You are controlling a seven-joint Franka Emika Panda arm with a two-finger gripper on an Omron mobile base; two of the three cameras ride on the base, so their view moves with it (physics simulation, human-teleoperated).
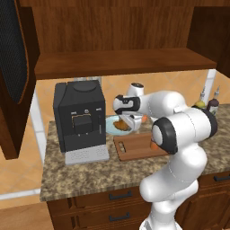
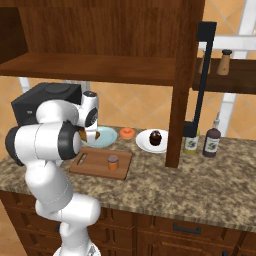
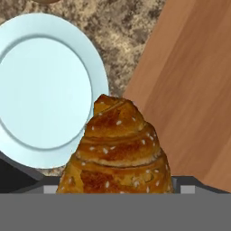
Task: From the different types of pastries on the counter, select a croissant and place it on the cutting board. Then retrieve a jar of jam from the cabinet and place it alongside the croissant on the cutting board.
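Note:
My gripper [image 1: 126, 121] is shut on the golden-brown croissant [image 3: 119, 149] and holds it just above the granite counter [image 1: 90, 173]. Below the croissant lie the rim of a light blue plate [image 3: 43, 90] and the near edge of the reddish-brown cutting board [image 3: 194, 85]. My fingers show on both sides of the croissant in the hand view. A small orange-brown jar of jam [image 2: 113, 162] stands upright on the cutting board [image 2: 95, 165]. The orange donut [image 2: 127, 133] and the dark cupcake [image 2: 155, 138] on its white plate sit further right.
A black coffee machine [image 1: 80, 117] stands left of the blue plate [image 1: 111, 126]. The cabinet shelf [image 1: 121, 63] hangs overhead, and its open door [image 2: 185, 75] with a black handle hangs above the counter. Two sauce bottles [image 2: 212, 142] stand at the back right.

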